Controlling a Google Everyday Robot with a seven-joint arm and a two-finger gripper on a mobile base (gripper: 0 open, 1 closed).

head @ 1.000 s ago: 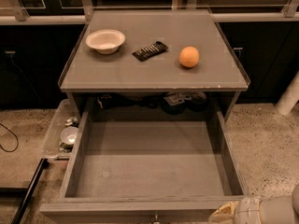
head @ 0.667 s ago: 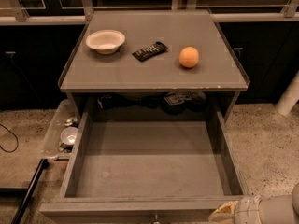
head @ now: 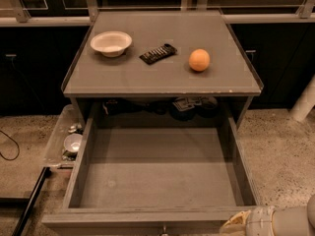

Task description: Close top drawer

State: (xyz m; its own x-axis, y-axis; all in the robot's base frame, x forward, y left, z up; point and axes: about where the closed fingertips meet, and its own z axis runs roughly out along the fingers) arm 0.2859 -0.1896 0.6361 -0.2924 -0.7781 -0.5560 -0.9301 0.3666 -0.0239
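The top drawer (head: 157, 181) is a wide, deep grey wooden drawer, pulled far out from under the cabinet top. Its inside is empty. Its front rail (head: 142, 219) runs along the bottom edge of the view, and the small metal knob (head: 163, 228) just shows at its centre. My arm (head: 275, 222) enters at the bottom right corner, next to the drawer's front right corner. The gripper's fingers are partly in view. The two lower drawers are hidden.
On the cabinet top (head: 162, 80) lie a white bowl (head: 111, 43), a dark remote control (head: 157, 53) and an orange (head: 199, 60). A clear tray (head: 66, 141) with small items stands on the floor at the left. Dark items sit behind the drawer's back.
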